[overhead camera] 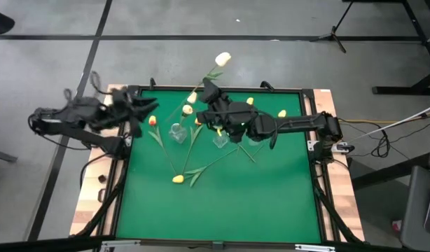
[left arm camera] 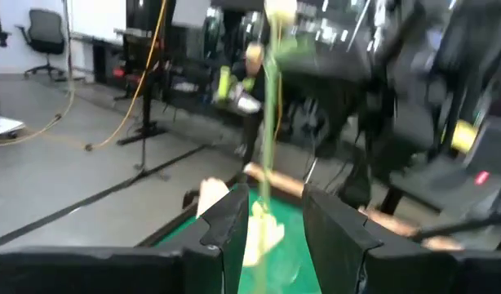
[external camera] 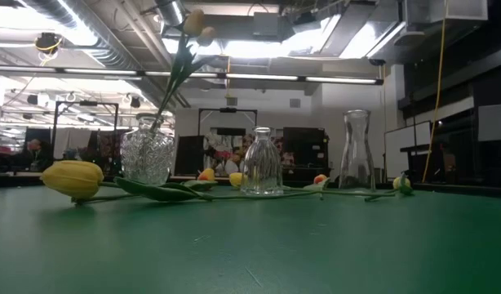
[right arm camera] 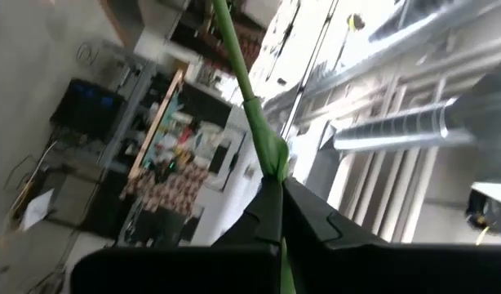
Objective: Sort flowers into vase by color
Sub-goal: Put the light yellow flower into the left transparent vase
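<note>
From above, the green worktop (overhead camera: 222, 203) carries three clear vases in a row near its far edge. The right gripper (overhead camera: 210, 91) reaches in over the row and is clamped shut on the green stem of a white tulip (overhead camera: 223, 59), whose head hangs past the worktop's far edge. The left gripper (overhead camera: 146, 106) sits by the far left corner, its fingers apart with nothing visibly between them. Loose flowers (overhead camera: 178, 179) lie on the green: a yellow one toward the middle with long crossing stems, an orange-yellow one near the left gripper, and small yellow heads beside the vases.

At table height, a cut-glass vase (external camera: 147, 152) on the left holds stems rising to pale buds high up. A ribbed vase (external camera: 261, 162) stands in the middle and a tall plain carafe (external camera: 356, 152) to the right. A yellow tulip (external camera: 72, 179) lies in the foreground, its stem running across in front of the vases.

In the left wrist view, the two dark fingers (left arm camera: 226, 229) stand apart; a thin green stem (left arm camera: 272, 131) appears in line with the gap, but whether it lies between them or beyond I cannot tell.

In the right wrist view, the fingers (right arm camera: 312, 216) pinch together on a green stem (right arm camera: 250, 106).
</note>
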